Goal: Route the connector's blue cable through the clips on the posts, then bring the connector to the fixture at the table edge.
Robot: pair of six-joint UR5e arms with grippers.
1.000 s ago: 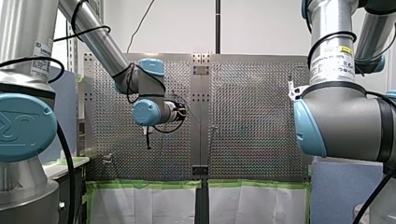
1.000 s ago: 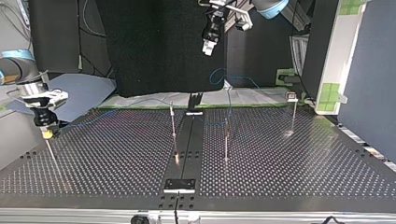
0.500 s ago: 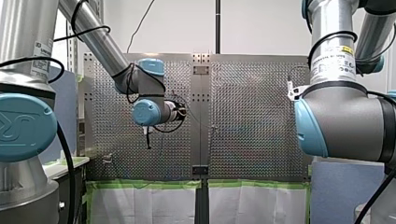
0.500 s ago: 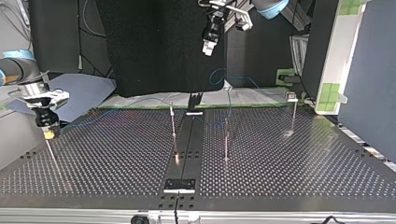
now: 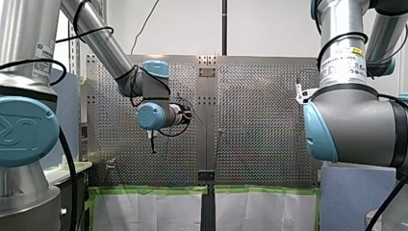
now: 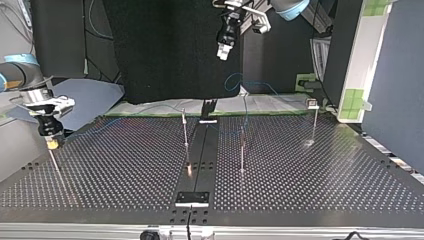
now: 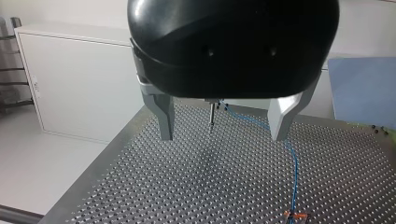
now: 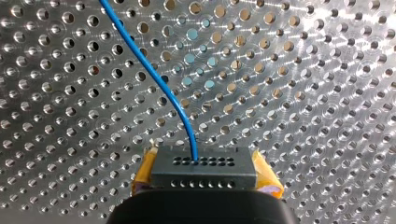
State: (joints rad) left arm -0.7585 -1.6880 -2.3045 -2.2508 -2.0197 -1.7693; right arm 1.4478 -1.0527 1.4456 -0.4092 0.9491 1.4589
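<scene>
In the right wrist view my right gripper (image 8: 205, 181) is shut on the black connector (image 8: 204, 164), with yellow pads (image 8: 145, 170) on either side of it. The blue cable (image 8: 154, 77) leaves the connector's face and curves away over the perforated plate. In the top view this gripper (image 6: 52, 143) hangs low over the table's left edge, and the cable (image 6: 102, 122) trails from it toward the posts. My left gripper (image 6: 223, 51) hangs high above the table's far side. In its wrist view it (image 7: 223, 136) is open with nothing between its fingers.
Thin posts stand on the table: one left of centre (image 6: 185, 131), one right of centre (image 6: 242, 150), one further right (image 6: 314, 122). A dark rail (image 6: 202, 150) runs down the middle to a small plate (image 6: 192, 198) at the near edge. A black bracket (image 6: 208, 107) stands at the far edge.
My right gripper, with the connector, has drifted slightly toward the top view's right. My left arm has stayed where it was.
</scene>
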